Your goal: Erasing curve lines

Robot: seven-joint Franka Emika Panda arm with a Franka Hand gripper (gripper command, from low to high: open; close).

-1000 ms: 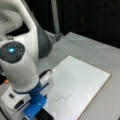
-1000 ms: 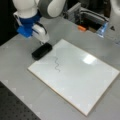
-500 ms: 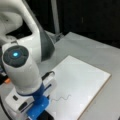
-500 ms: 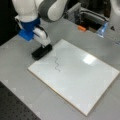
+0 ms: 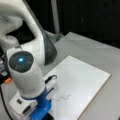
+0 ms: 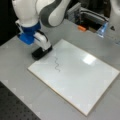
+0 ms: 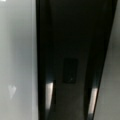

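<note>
The gripper [image 6: 42,51], open around a black eraser block [image 6: 40,52], has slid onto the whiteboard's [image 6: 82,75] corner at a front view's left, while the curve lines [image 6: 57,64] just beside it remain unerased.

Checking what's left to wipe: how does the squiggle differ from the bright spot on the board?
The squiggle is a thin, dark, wavy stroke; the bright spot is a pale, soft-edged patch. The squiggle lies near the eraser under the tool; the spot sits further towards a front view's right. Both are on the board.
</note>
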